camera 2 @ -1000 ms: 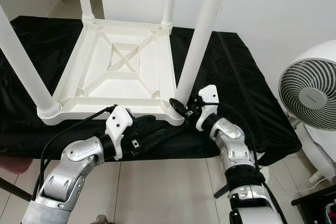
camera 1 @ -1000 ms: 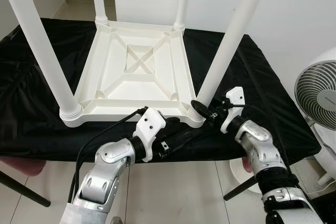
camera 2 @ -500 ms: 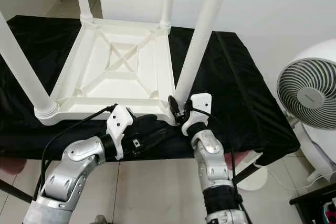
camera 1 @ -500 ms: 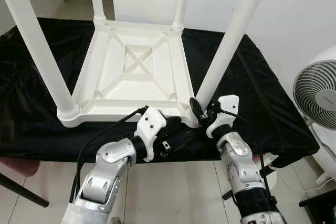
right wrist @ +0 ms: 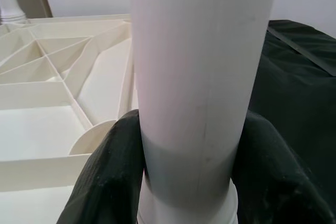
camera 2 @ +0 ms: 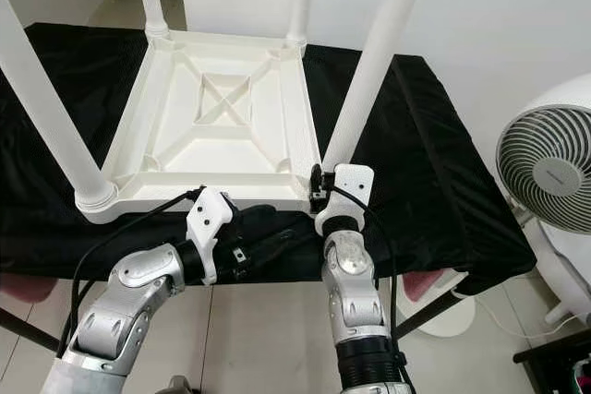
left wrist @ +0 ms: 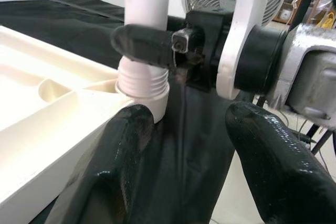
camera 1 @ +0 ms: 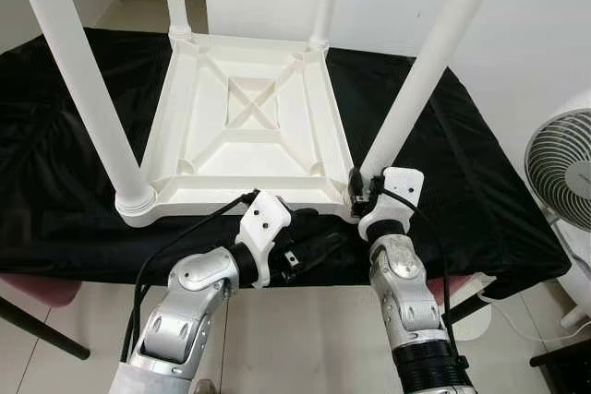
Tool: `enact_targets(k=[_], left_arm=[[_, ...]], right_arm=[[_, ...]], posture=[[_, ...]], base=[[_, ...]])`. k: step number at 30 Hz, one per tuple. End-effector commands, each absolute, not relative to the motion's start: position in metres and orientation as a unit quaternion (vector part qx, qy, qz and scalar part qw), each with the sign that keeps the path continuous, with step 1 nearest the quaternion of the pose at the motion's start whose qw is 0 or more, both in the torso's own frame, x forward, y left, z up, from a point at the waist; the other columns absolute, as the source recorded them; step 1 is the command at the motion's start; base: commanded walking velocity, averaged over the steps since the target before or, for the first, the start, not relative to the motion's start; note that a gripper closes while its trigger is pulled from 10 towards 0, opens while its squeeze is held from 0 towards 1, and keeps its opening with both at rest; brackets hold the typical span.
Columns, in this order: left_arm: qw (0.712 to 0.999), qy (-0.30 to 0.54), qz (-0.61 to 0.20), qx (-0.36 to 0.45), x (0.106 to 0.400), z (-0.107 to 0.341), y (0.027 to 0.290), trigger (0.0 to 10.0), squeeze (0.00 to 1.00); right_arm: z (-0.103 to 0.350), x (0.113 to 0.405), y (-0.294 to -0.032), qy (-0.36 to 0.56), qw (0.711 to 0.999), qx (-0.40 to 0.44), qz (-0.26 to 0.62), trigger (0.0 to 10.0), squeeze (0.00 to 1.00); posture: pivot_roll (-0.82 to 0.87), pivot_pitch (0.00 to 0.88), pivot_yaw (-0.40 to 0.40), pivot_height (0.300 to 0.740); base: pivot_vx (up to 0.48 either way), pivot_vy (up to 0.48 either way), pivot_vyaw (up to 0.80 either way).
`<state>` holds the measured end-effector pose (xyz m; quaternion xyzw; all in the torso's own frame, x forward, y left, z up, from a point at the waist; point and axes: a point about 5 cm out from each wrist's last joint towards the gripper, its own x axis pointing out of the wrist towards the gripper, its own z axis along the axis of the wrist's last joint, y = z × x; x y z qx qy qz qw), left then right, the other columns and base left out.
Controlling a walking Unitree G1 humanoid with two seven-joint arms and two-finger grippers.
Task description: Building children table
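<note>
Since a second ago the right arm has swung in from the lower right toward the middle of the frame, so its forearm now rises almost straight up from the bottom edge, and the leg it works on leans less steeply than it did. Now the right gripper [camera 1: 363, 193] sits at the foot of the near-right leg [camera 1: 427, 64], its black fingers [right wrist: 107, 182] closed around the white tube just above the threaded collar, one on each side and touching it. That leg meets the corner socket of the upturned children's table [camera 1: 245, 126], which lies underside up, centre-left in the frame, on a black cloth [camera 1: 471, 173], with three other legs already standing at its remaining corners. The left gripper [camera 1: 314, 244] rests low at the front edge of the cloth, just below the table's near rim, fingers spread apart and holding nothing; its wrist camera looks across at the collar and the right gripper clamped there. A white fan [camera 1: 563, 168] stands at the right edge.

My reading is that the last leg is being screwed home. Next the wrist likely needs to twist the tube while keeping it square to the socket; a tilt could cross the thread.
</note>
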<state>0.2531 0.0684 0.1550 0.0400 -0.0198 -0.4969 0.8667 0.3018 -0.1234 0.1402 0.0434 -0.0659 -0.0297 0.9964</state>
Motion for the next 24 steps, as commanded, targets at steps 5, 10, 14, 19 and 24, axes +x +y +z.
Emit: enact_targets(k=[5, 10, 14, 19, 24], left_arm=[[0.892, -0.021, -0.449, 0.048, 0.260, 0.157, 0.076, 10.0, 0.00], [0.894, -0.020, -0.445, 0.048, 0.260, 0.156, 0.076, 10.0, 0.00], [0.893, -0.019, -0.447, 0.045, 0.260, 0.155, 0.074, 10.0, 0.00], [0.893, -0.022, -0.447, 0.041, 0.262, 0.158, 0.072, 10.0, 0.00], [0.892, -0.022, -0.449, 0.036, 0.261, 0.157, 0.070, 10.0, 0.00]], right_arm=[[0.115, 0.289, -0.131, -0.011, 0.997, 0.043, -0.070, 0.0, 0.00], [0.116, 0.289, -0.120, -0.013, 0.998, 0.050, -0.038, 10.0, 0.00], [0.115, 0.288, -0.113, -0.011, 0.999, 0.046, -0.012, 10.0, 0.00], [0.124, 0.284, -0.119, -0.029, 0.998, 0.059, 0.025, 10.0, 1.00], [0.125, 0.285, -0.136, -0.035, 0.997, 0.038, 0.048, 10.0, 1.00]], posture=[[0.11, 0.098, -0.061, 0.740], [0.11, 0.092, -0.057, 0.740], [0.11, 0.092, -0.062, 0.740], [0.09, 0.097, -0.070, 0.740], [0.09, 0.100, -0.071, 0.740]], base=[[0.000, 0.000, 0.00], [0.000, 0.000, 0.00], [0.000, 0.000, 0.00], [0.000, 0.000, 0.00], [0.000, 0.000, 0.00]])
